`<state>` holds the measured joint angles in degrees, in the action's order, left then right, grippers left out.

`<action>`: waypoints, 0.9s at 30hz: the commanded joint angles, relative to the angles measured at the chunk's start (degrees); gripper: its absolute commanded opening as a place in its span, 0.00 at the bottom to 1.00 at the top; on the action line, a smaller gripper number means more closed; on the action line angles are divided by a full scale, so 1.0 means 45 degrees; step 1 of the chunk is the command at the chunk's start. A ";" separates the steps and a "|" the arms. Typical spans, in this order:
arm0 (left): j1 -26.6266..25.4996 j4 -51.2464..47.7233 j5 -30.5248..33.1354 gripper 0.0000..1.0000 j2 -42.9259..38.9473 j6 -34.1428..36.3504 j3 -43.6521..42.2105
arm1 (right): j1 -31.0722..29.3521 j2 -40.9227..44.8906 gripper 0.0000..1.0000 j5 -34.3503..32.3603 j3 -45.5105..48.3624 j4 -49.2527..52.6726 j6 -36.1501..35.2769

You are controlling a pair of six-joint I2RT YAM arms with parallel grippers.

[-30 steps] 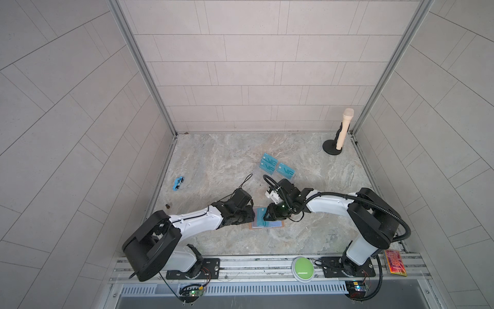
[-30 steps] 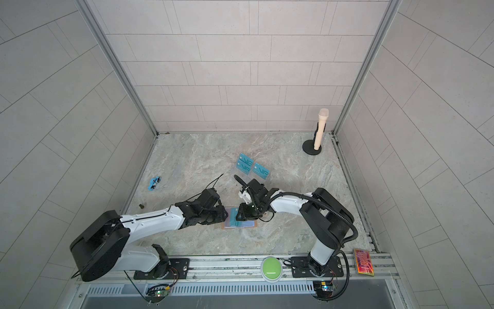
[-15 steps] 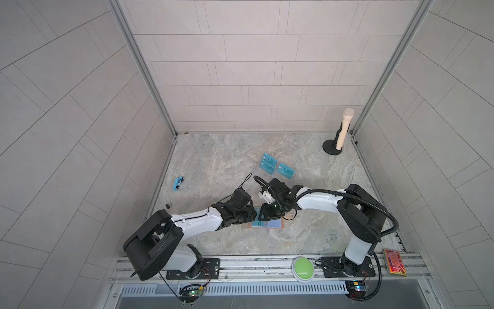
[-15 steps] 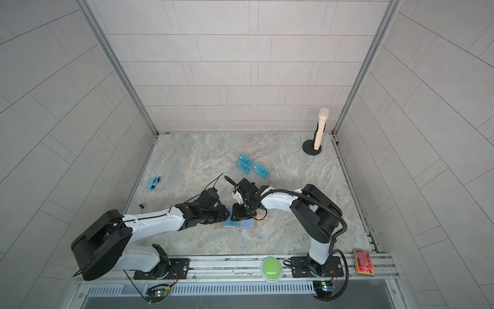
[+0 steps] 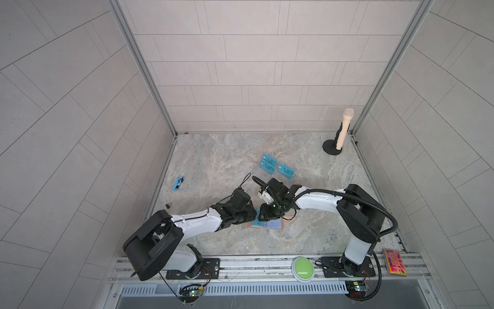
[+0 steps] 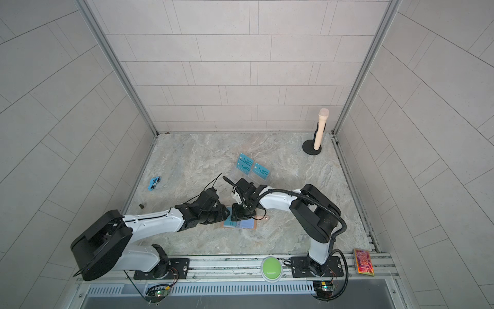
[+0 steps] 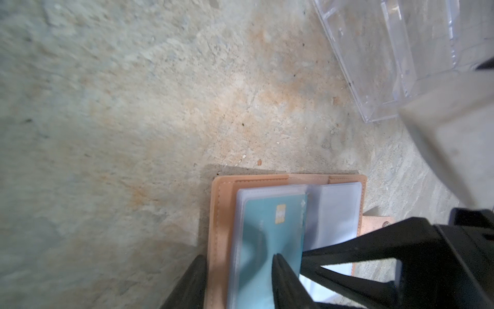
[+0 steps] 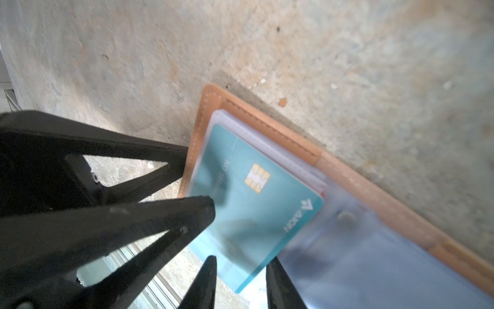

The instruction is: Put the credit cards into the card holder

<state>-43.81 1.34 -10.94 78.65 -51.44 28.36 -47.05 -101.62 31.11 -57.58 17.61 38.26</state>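
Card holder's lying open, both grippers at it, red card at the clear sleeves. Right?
Wrong colour: the card is teal with a gold chip, clear in the right wrist view. The rest holds: card holder open, left gripper and right gripper both at it.

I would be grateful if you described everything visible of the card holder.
The card holder is a tan-pink, leather-look wallet with a stitched border, lying open and flat on the marbled table between the two arms. Inside are clear plastic sleeves; a teal chip card lies at them, and whether it is fully pocketed is unclear. A snap tab sticks out from one side. The left pincer straddles its border, one finger over the card; the right pincer brackets the card's corner.
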 commanded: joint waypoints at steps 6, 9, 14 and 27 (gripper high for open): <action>-0.0010 -0.1972 0.0912 0.44 -0.0353 0.0231 0.0575 | -0.0131 0.1188 0.35 -0.1466 0.0238 0.0780 -0.0592; 0.0014 -0.2647 0.1259 0.47 -0.0727 0.0528 0.0886 | -0.0131 0.1642 0.35 -0.1763 0.0342 0.1029 -0.0709; 0.0146 -0.4632 0.2099 0.51 -0.1494 0.1469 0.2042 | -0.0131 0.2329 0.38 -0.2242 0.0621 0.1223 -0.0641; 0.0083 -0.5281 0.1631 0.46 -0.3193 0.1372 0.1999 | 0.0365 0.4720 0.39 -0.3358 0.1176 0.2472 -0.1263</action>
<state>-43.48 -20.91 -3.20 63.40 -46.41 36.86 -46.26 -82.65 17.12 -53.98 26.98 32.95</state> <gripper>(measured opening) 0.467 0.389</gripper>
